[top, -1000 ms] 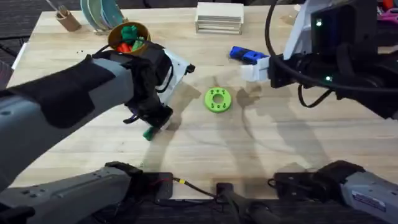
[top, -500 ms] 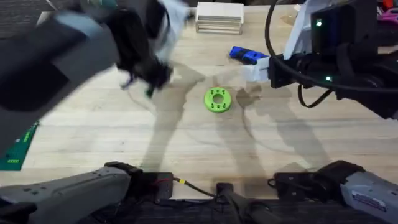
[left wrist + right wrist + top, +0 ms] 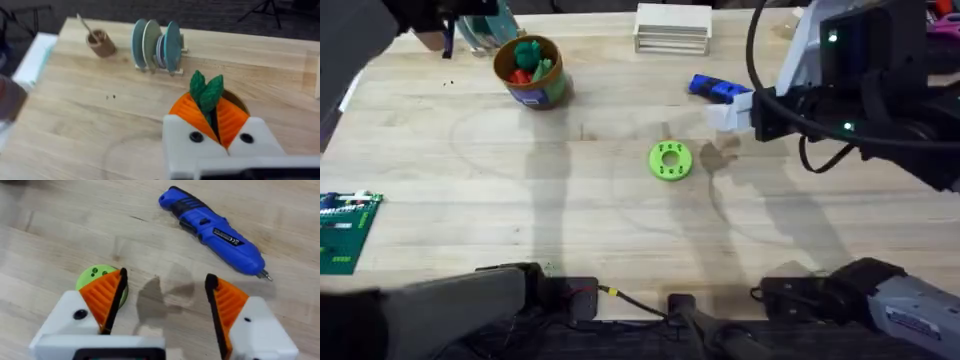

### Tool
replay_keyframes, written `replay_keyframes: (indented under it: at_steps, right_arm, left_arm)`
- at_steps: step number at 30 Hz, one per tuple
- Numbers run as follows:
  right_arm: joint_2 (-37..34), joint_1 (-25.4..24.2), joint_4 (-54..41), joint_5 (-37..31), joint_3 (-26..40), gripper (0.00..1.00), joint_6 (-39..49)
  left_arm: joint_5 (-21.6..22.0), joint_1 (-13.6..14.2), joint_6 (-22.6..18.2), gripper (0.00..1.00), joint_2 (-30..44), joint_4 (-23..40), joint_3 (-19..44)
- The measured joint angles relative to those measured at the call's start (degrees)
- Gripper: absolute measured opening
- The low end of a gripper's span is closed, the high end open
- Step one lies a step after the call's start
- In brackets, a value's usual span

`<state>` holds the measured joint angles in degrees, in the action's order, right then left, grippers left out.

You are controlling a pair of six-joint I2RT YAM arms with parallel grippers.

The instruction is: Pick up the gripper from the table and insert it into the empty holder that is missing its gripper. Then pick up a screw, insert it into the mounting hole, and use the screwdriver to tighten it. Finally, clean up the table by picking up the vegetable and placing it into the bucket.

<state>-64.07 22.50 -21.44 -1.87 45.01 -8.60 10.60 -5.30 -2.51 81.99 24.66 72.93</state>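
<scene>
Left gripper (image 3: 212, 125) rose, vegetable (image 3: 206, 92) clamped; bucket (image 3: 530, 72) uncovered.

The tabletop (image 3: 620, 230) is pale wood with a matt, visibly grained finish. The screwdriver (image 3: 212, 229) has a smooth, glossy blue plastic body and a thin metal tip. The right claw (image 3: 164, 299) shows matt white plastic fingers with ribbed orange pads. The ring disc (image 3: 670, 160) looks like lime-green plastic.
</scene>
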Motion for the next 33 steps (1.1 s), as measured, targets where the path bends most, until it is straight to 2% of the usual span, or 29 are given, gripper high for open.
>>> replay_keyframes:
  at_steps: [2, 10, 13, 19, 20, 22, 24, 25, 26, 27, 33]
  right_arm:
    - [-0.02, 0.00, 0.01, 0.00, 0.00, 0.993, 0.00]
    - [-0.01, 0.00, 0.16, 0.00, 0.00, 0.991, 0.00]
    - [-0.01, 0.00, 0.03, 0.00, 0.00, 0.992, 0.00]
    - [0.00, -0.02, 0.01, 0.00, 0.00, 0.992, 0.00]
    - [0.00, 0.00, 0.01, 0.00, 0.00, 0.991, 0.00]
    - [0.00, 0.00, 0.01, 0.02, 0.00, 0.991, 0.00]
    - [0.00, 0.00, 0.01, 0.00, 0.00, 0.992, 0.00]
    - [0.00, 0.00, 0.01, 0.00, 0.00, 0.992, 0.00]
    - [-0.01, 0.00, 0.01, 0.00, 0.00, 0.991, 0.00]
    - [0.00, 0.00, 0.01, 0.00, 0.00, 0.992, 0.00]
    - [0.45, 0.00, -3.17, 0.01, 0.16, 0.991, 0.00]
  left_arm:
    - [0.01, -0.75, 4.24, 0.015, 2.09, -0.01, 0.00]
    - [-0.14, -0.35, 19.52, 0.015, 12.71, 0.44, -0.02]
    - [0.20, -0.38, 22.59, 0.015, 14.03, 0.71, -0.02]
    - [2.81, -0.38, 24.81, 0.032, 14.01, 1.33, -0.02]
    - [2.97, -0.38, 24.99, 0.138, 14.01, 1.37, -0.02]
    - [2.98, -0.38, 25.32, 0.440, 14.01, 1.37, -0.02]
    - [2.96, -0.38, 25.47, 0.789, 13.99, 1.34, -0.02]
    - [2.96, -0.38, 25.48, 0.905, 13.99, 1.34, -0.02]
    - [2.94, -0.38, 25.56, 0.972, 13.95, 1.37, -0.02]
    - [2.94, -0.38, 25.37, 0.987, 13.77, 1.47, -0.02]
    - [2.94, 0.66, 20.59, 0.994, 8.50, 2.61, -0.02]
